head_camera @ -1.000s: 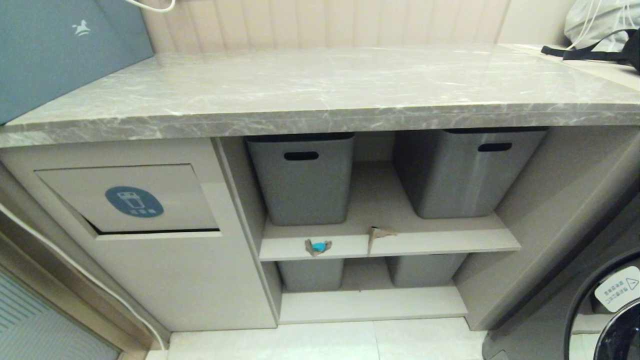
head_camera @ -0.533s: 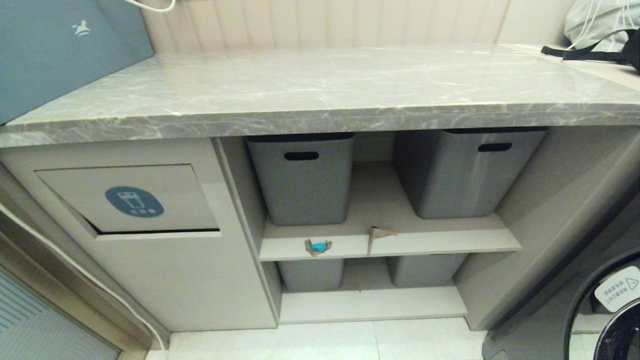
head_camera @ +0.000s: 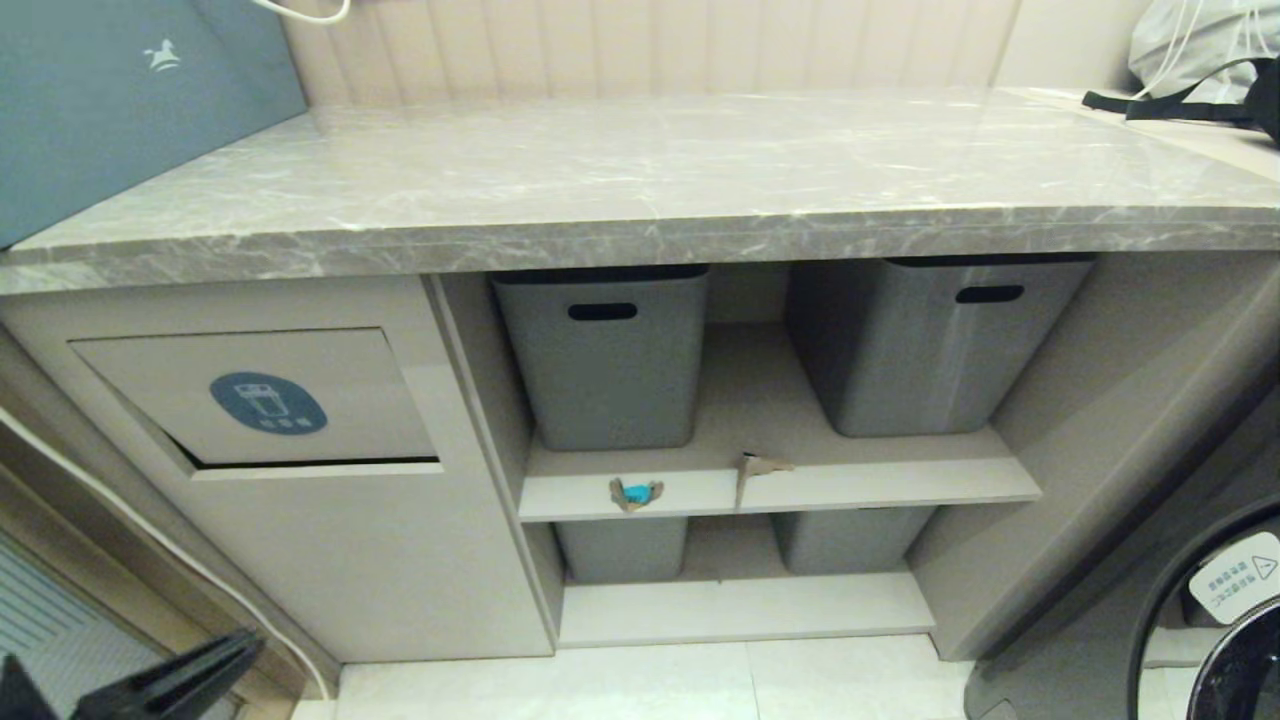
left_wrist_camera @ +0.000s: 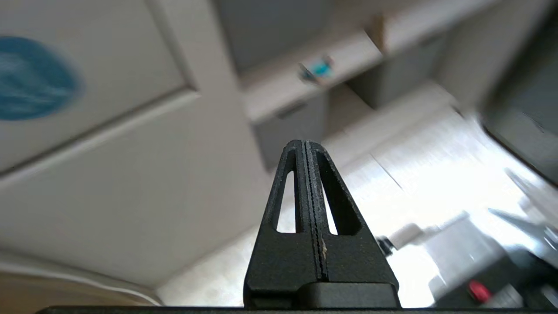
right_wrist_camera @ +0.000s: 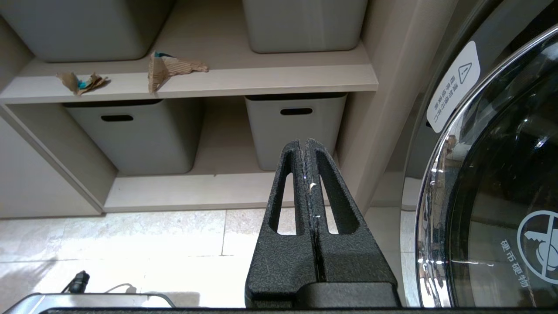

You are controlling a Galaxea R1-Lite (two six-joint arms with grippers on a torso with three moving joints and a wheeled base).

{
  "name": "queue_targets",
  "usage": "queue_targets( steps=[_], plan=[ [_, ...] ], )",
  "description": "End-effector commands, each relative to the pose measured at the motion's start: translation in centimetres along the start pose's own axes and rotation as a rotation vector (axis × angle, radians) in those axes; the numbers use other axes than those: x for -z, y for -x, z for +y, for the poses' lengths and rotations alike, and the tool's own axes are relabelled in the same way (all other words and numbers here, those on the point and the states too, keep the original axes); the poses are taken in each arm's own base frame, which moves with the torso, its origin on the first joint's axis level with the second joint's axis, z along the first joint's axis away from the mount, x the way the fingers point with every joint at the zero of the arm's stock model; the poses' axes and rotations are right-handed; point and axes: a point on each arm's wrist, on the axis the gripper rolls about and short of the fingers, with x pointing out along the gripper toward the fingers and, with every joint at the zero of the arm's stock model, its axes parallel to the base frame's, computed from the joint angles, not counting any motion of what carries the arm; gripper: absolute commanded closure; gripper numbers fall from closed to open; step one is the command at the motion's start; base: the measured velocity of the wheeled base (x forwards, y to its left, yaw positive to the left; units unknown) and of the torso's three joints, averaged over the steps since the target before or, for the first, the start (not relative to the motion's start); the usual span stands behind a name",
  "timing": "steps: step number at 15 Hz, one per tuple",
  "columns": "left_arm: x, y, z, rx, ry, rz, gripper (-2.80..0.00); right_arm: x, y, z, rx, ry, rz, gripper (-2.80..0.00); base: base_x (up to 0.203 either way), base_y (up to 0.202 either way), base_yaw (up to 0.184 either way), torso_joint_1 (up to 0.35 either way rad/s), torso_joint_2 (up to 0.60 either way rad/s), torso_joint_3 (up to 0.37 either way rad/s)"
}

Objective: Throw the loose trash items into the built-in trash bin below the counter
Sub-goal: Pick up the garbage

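Glossy veined marble-look counter [head_camera: 640, 170], matte grey plastic tubs [head_camera: 603, 360], crumpled brown paper [head_camera: 634, 493], corrugated-looking cardboard piece [right_wrist_camera: 168, 69], rough-textured black gripper fingers [right_wrist_camera: 287, 244].

Both grippers are matte black, grainy-textured plastic. The left gripper [left_wrist_camera: 310, 146] and the right gripper [right_wrist_camera: 307, 146] each carry two tapering fingers. Every finger has one long slot.

Even indoor light; glare on the counter [head_camera: 650, 160] and floor tiles [left_wrist_camera: 436, 174]. Left wrist view was motion-blurred throughout; head and right wrist views sharp, soft shadows under shelves.
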Motion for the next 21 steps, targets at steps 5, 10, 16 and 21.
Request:
queue_targets(
  steps=[5,10,16,21],
  plan=[
    [0.3,-7.0,-0.1,0.098,0.056,0.228,0.00,0.0,0.0,0.0,0.000,0.000,0.001,0.00,0.000,0.000,0.000,0.000,0.00,0.000],
    [1.4,-11.6,-1.0,0.123,0.045,0.275,0.00,0.0,0.0,0.0,-0.001,0.000,0.000,0.00,0.000,0.000,0.000,0.000,0.00,0.000],
    [2.5,-18.4,-3.7,0.151,0.023,0.335,0.00,0.0,0.0,0.0,0.000,0.000,0.002,0.00,0.000,0.000,0.000,0.000,0.00,0.000],
    [2.5,-24.5,-5.2,0.108,0.037,0.338,0.00,0.0,0.0,0.0,-0.001,0.000,0.000,0.00,0.000,0.000,0.000,0.000,0.00,0.000]
  ],
)
